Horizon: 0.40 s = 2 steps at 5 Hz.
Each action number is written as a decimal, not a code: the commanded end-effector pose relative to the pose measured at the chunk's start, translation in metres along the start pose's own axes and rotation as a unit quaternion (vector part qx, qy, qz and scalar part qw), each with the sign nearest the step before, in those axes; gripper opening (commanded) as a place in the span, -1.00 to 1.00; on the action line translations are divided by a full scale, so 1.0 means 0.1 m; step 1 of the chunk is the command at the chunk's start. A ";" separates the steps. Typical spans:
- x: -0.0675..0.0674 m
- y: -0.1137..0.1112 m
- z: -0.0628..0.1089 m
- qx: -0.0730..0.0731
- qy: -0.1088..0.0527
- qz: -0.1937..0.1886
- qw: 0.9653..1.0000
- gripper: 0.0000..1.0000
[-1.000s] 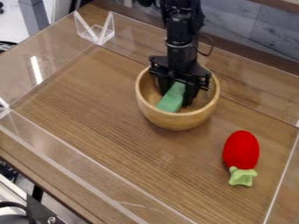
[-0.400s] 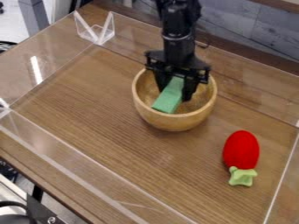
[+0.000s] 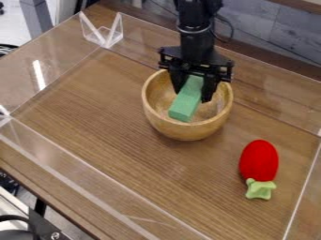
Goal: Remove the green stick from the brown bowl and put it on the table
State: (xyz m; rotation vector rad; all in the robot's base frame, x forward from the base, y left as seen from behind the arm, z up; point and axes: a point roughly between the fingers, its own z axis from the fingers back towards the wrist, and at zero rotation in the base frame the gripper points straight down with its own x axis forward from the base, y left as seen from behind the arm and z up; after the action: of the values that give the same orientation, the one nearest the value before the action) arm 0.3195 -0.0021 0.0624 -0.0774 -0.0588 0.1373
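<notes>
Since a second ago the gripper [image 3: 196, 82] has come up slightly inside the bowl, bringing the green stick [image 3: 189, 101] with it, and the stick's top end still stands near rim height.

Largest in view is the desk [image 3: 113, 141], a brown wood-grain top with fine straight streaks, fenced by low clear plastic walls [image 3: 51, 56] that catch pale reflections. On it sits the brown bowl [image 3: 189, 117], round, light wood with a thick smooth rim, a little right of the middle. Above it hangs the black arm [image 3: 194, 28], pointing straight down into the bowl.

To the right, well apart from the bowl, lies a red strawberry toy [image 3: 260, 161] with a matte oval body and a green stem toward the near edge.

Closed tight on the stick's upper end, the gripper's dark jaws hold the flat, matte, light-green rectangular block. Its long axis runs steeply, tilted, upper end at the gripper and lower end slanting down-left inside the bowl, over the hollow.
</notes>
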 end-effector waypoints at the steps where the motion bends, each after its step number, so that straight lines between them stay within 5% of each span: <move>1: 0.14 -0.06 0.29 -0.006 -0.043 0.015 0.999 -1.00; 2: 0.12 -0.04 0.24 -0.009 -0.043 0.006 0.999 -1.00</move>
State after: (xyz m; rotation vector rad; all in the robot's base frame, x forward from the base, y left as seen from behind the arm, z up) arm 0.3252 -0.0024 0.0671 -0.0852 -0.0780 0.1574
